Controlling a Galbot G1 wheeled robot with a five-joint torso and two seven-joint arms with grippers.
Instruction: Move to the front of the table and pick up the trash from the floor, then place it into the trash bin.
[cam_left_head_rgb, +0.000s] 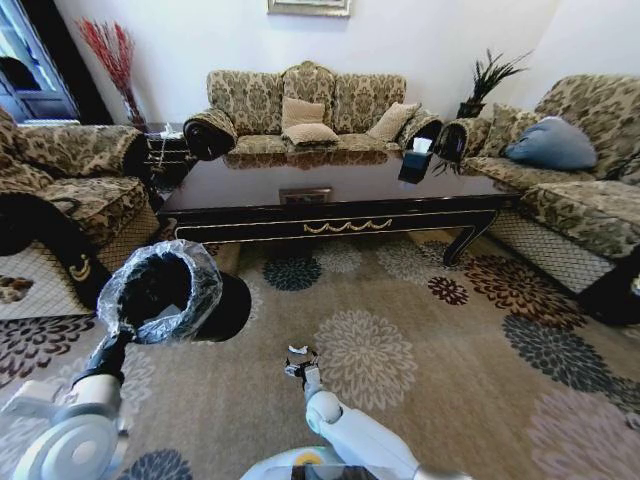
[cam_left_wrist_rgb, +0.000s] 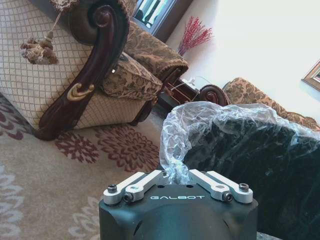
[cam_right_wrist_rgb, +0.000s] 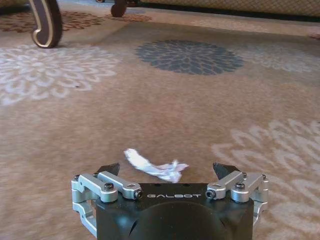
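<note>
The right gripper (cam_right_wrist_rgb: 170, 172) is low over the patterned carpet (cam_left_head_rgb: 450, 370) with its fingers spread wide, and the crumpled white paper (cam_right_wrist_rgb: 156, 168) lies on the floor between them, not grasped. The left gripper (cam_left_wrist_rgb: 176, 175) is clenched on the translucent plastic bag of the round black trash bin (cam_left_head_rgb: 170, 292), in front of the glossy dark wooden table (cam_left_head_rgb: 330, 205).
</note>
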